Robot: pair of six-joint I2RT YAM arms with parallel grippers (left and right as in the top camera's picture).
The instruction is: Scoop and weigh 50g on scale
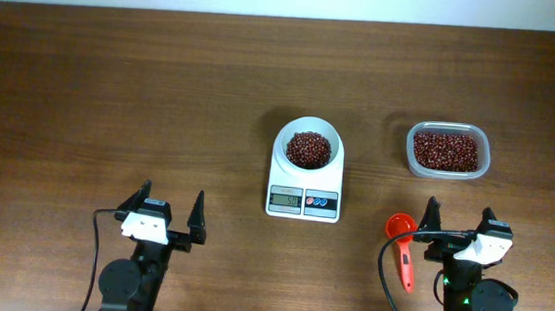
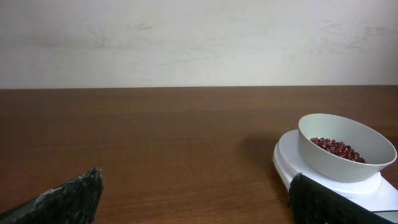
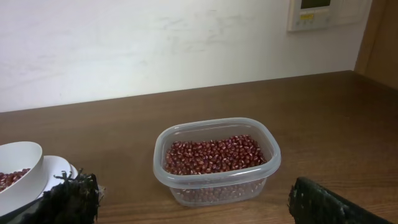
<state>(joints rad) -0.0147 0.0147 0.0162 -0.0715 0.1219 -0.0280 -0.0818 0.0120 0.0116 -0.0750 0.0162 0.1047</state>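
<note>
Fingers wide apart on left gripper and right gripper, holding nothing. Small white scale, grey display, two blue buttons, round bowl holding dark red-brown beans. Mid-table, between both grippers and farther out, touching neither.

Lower right of frame: white scale w/ round bowl on top, small heap of dark red-brown beans inside, all sitting on the brown table. Left hand is spread wide w/ nothing btwn its dark fingertips: one at the lower-left corner, the other at lower right, overlapping the scale's base. Plain pale wall fills the upper part.
</note>
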